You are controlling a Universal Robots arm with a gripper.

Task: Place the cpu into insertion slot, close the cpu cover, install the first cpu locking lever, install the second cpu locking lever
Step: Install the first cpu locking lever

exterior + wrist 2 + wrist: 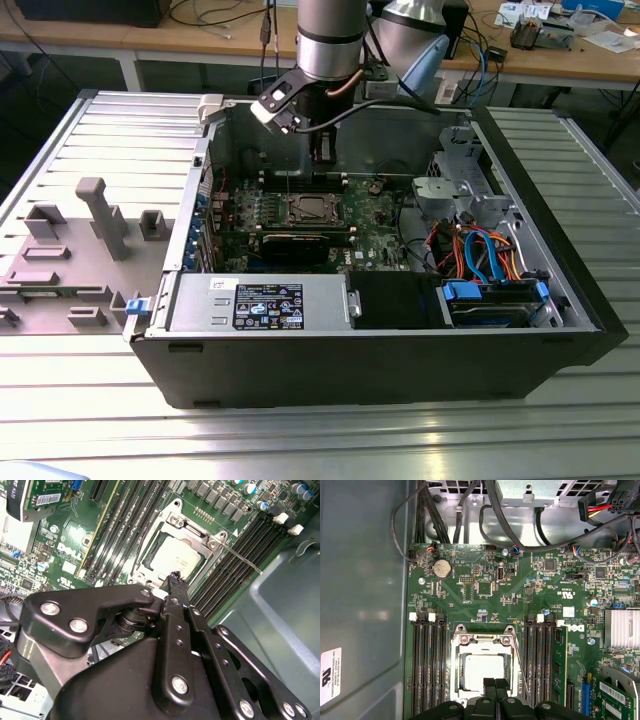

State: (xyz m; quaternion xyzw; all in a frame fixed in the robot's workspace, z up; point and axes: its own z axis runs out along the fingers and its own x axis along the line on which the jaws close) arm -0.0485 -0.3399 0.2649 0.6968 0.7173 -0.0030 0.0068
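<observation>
While the jaws sit pressed together with nothing between them, they hang over one edge of the cpu (482, 672), which lies flat in the insertion slot (456, 677). Over it the cpu cover (485, 649) lies down, the chip showing through its window. Around the socket spreads the green motherboard (485, 587), inside an open computer case (380, 360) on the ribbed bench (300, 440).

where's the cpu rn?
In the first wrist view the cpu lies in the insertion slot, between the two banks of long black slots, right at the gripper.
</observation>
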